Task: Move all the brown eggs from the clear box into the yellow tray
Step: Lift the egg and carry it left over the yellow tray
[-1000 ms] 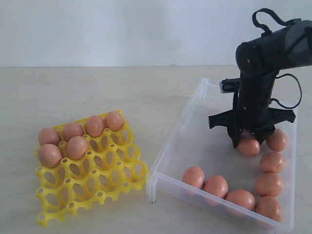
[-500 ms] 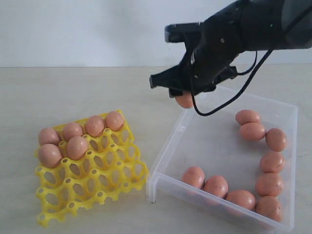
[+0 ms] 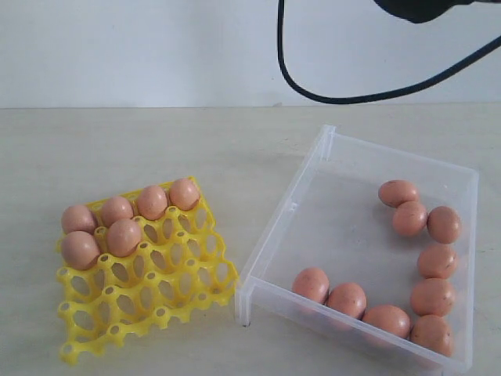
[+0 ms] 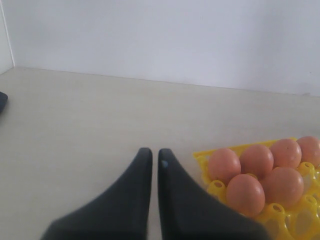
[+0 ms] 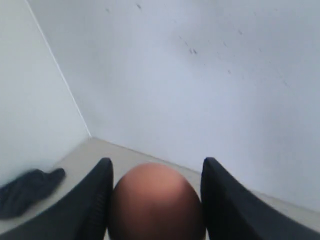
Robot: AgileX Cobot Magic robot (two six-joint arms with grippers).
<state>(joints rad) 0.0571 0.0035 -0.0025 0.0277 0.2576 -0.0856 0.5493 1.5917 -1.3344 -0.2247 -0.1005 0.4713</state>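
Brown egg (image 5: 155, 205) in right gripper (image 5: 156, 160)'s grip, rounded end toward fingertips (image 5: 102, 170); left gripper (image 4: 154, 151) closed, empty.

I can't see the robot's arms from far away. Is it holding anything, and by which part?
Yes. The right end effector grips one brown egg by its two sides. The left end effector is shut, holding nothing.

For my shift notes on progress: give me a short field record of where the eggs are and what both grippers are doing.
yellow tray: six brown eggs in its far cups
clear box: nine loose eggs
right gripper: shut on held egg, out of the exterior view
left gripper: shut, empty
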